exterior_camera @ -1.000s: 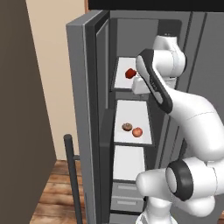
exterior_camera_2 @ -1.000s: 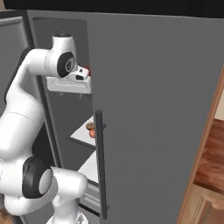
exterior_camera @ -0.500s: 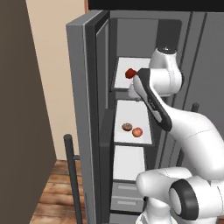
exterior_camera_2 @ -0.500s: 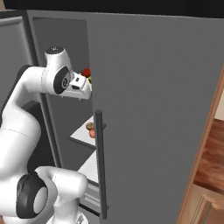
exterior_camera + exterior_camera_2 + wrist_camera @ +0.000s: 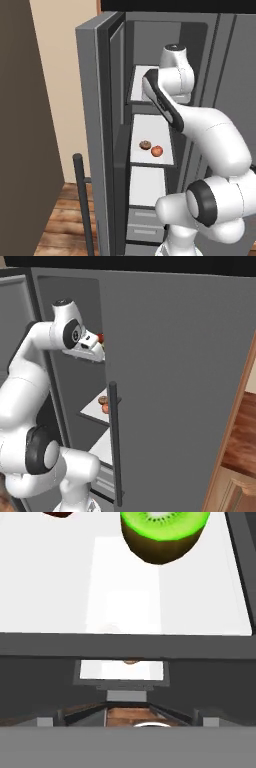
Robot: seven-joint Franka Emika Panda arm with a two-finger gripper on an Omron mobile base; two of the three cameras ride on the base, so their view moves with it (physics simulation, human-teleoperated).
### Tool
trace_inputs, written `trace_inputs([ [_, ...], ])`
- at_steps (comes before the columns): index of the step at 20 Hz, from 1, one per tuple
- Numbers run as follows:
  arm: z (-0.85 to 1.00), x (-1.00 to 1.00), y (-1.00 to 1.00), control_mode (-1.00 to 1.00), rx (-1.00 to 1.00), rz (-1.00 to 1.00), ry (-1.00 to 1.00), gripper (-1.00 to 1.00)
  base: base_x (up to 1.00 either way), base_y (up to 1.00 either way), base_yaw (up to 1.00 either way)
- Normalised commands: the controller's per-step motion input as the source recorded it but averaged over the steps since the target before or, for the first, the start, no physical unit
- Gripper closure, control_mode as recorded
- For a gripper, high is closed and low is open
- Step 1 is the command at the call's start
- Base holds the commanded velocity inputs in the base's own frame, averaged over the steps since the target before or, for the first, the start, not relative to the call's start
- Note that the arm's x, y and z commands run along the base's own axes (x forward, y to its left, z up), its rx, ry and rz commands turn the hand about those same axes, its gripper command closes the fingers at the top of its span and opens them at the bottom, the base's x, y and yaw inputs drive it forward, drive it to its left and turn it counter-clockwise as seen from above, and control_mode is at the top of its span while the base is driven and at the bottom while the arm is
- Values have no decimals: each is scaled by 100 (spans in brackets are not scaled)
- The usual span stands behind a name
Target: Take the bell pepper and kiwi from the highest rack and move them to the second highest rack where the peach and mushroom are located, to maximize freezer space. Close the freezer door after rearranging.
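The freezer (image 5: 150, 60) stands open, its freezer door (image 5: 92, 130) swung out to the left. My arm reaches onto the highest rack (image 5: 136, 87). In the hand view the lime-green kiwi (image 5: 162, 532) lies just ahead on that white rack (image 5: 60, 587), and a sliver of the dark red bell pepper (image 5: 57, 514) shows at the top left. The pepper (image 5: 100, 337) also peeks out beside my gripper (image 5: 101, 351), which is open and holds nothing. On the second highest rack (image 5: 165, 130) the mushroom (image 5: 145, 145) and the peach (image 5: 157, 150) lie side by side.
The wider fridge door (image 5: 180, 386) with its dark bar handle (image 5: 114, 441) stays shut on the right. A third white shelf (image 5: 147, 185) and grey drawers (image 5: 142, 222) sit below. The freezer door's handle (image 5: 82, 200) juts out at the lower left.
My hand has pushed further in over the top rack. In the left base view my forearm now covers the bell pepper that showed before. The produce has not moved.
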Motion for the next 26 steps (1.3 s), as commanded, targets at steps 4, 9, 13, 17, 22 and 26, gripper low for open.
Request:
trace_inputs([
  [4, 7, 46, -24, -100, 0, 0, 0, -100, 0, 0, 0],
  [9, 0, 54, -17, -100, 0, 0, 1, -100, 0, 0, 0],
  [13, 0, 52, -16, -100, 0, 0, 1, -100, 0, 0, 0],
  [17, 0, 50, -11, -100, 0, 0, 6, -100, 0, 0, 0],
  [22, -4, 47, -10, -100, 0, 0, 7, -100, 0, 0, 0],
  [26, -10, 38, -10, -100, 0, 0, 11, -100, 0, 0, 0],
])
